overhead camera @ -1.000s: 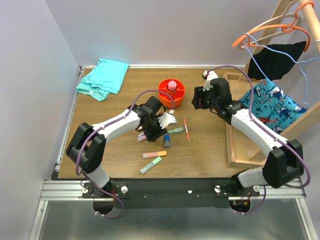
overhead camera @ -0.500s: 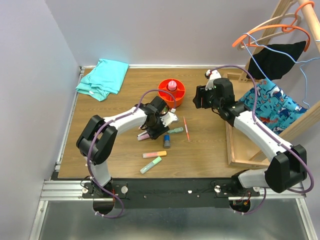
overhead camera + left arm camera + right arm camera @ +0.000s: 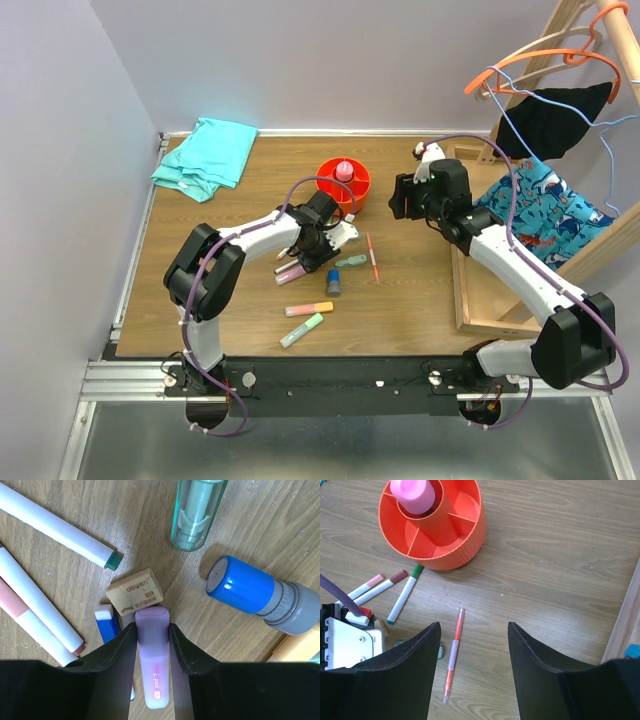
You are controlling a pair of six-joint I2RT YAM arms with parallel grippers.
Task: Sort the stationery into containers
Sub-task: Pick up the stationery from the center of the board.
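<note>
In the left wrist view my left gripper is shut on a pink highlighter lying on the wood, a finger pressed to each side. Just ahead lie a tan block, a small blue-and-white piece, white markers, a green highlighter and a blue-grey cylinder. My right gripper hangs open above the table, with the thin orange-red pen below it. The round orange-red organiser with its pink centre piece stands beyond. An orange highlighter and a pale green one lie nearer the front.
A teal folded cloth lies at the back left. A large shallow wooden tray runs along the right side, with patterned fabric and hangers above it. The table's front edge is close in front of the highlighters.
My left gripper has shifted a little toward the back and its fingers have closed in on the pink highlighter. The right arm has barely moved.
</note>
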